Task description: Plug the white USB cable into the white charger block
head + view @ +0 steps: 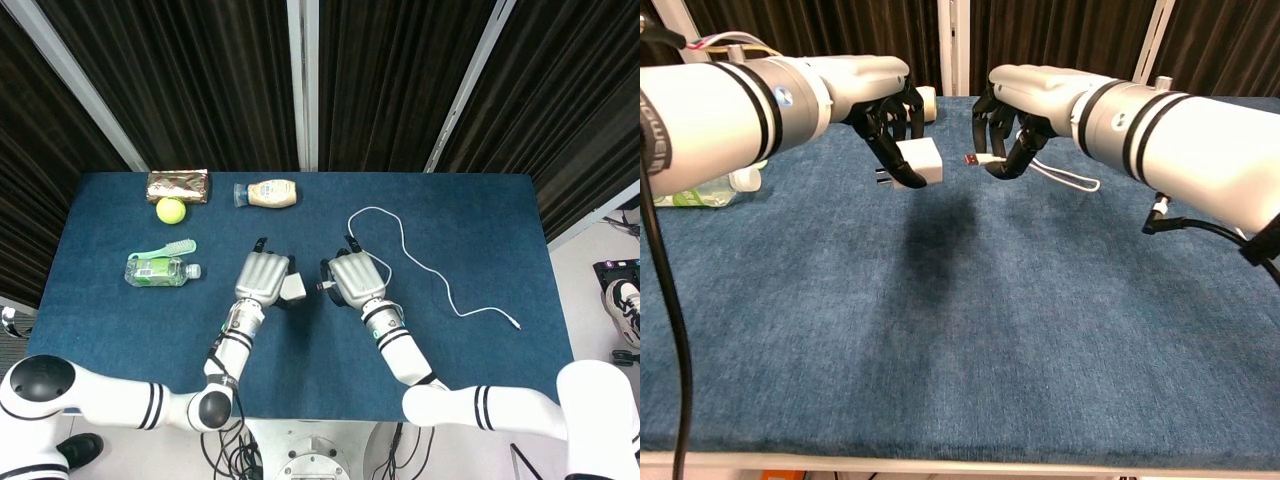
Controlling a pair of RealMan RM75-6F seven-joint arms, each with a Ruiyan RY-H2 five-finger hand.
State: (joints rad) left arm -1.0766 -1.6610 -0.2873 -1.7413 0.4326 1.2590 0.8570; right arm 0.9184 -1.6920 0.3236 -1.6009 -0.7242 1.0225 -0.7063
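My left hand (263, 277) (888, 112) holds the white charger block (294, 289) (919, 159) above the blue table, its metal prongs pointing left in the chest view. My right hand (354, 280) (1012, 115) pinches the USB plug (324, 287) (973, 158) of the white cable (420, 262) (1065, 177), with the plug tip pointing at the block across a small gap. The cable trails behind the right hand in a loop and runs to its far end (514, 323) lying on the table at the right.
At the back left of the table (300, 370) lie a foil snack pack (178, 185), a yellow ball (170, 210), a mayonnaise bottle (266, 193) (906, 103), a green brush (172, 249) and a water bottle (159, 270) (700, 189).
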